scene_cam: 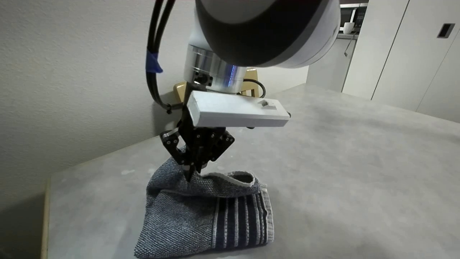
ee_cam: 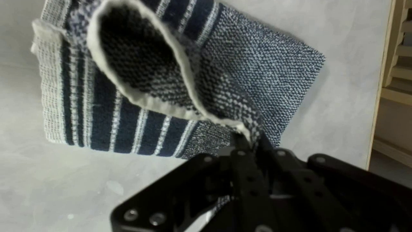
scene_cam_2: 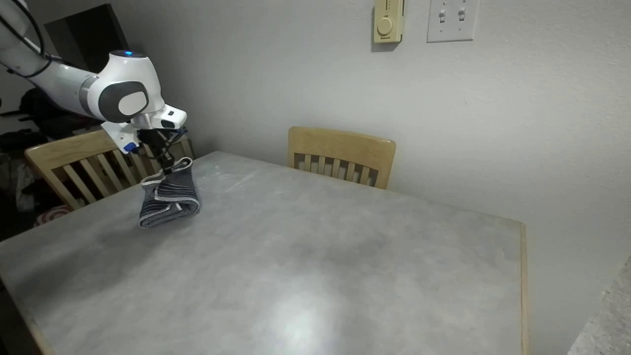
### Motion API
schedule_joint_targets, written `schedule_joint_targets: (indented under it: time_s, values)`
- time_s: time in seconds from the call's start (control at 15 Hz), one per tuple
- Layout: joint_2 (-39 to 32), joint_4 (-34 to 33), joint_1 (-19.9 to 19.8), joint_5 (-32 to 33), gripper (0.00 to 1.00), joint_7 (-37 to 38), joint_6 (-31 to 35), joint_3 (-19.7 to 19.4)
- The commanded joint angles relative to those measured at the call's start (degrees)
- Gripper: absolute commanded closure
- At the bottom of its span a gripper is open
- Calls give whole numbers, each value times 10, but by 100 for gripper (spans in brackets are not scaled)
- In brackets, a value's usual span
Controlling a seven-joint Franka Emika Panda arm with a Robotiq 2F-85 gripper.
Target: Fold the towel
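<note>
"Wood trim [scene_cam: 45,219] marks the left end of the surface [scene_cam: 341,172] in an exterior view. Going right from there, where do you find the towel [scene_cam: 176,223]?"

"I find it on the surface, apart from the trim, its plain blue-grey part first. It lies near the edge where, in an exterior view, a wooden chair [scene_cam_2: 71,148] stands."

"And your claw [scene_cam: 193,173], what is it doing?"

"The claw is next, at the far side of the towel, pointing down. Its fingers [ee_cam: 242,159] are almost together, and they hold the upper layer [scene_cam: 226,189]. In the wrist view the white edging [ee_cam: 148,101] runs in between them."

"What is further to the right?"

"The upper layer makes a hollow loop, not pressed flat. Under it is the striped band [scene_cam: 241,223], the towel's right end. Beyond, the surface goes on toward white cupboard doors [scene_cam: 409,61]."

"Which step is in hand, according to you?"

"I would say a fold is half made. The cloth below [scene_cam_2: 170,212] seems doubled, so perhaps it is not the first, but I cannot be certain."

"Then what does the next move ask from us?"

"I think I should bring the held edging gently over the cloth below, let it down flat, and only then make the claw wide. If I pull too strongly, the whole towel may slide."
</note>
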State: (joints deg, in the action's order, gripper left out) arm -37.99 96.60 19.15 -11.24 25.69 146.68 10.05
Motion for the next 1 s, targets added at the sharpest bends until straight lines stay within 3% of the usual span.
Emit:
schedule_joint_targets:
  time_s: [0.0,0.33,0.4,0.47,0.53,0.6,0.67,0.93]
  values:
    - [0,-2,5,-5,90,-3,-2,-5]
    - [0,-2,5,-5,90,-3,-2,-5]
    - [0,-2,5,-5,65,-3,-2,-5]
    - [2,1,10,2,97,1,3,-10]
    - [4,3,15,6,94,5,6,-14]
    - [0,-2,7,-2,97,-3,-1,-6]
    - [0,-1,8,-2,91,-2,-1,-7]
    - [0,-2,9,-2,91,-2,-1,-7]
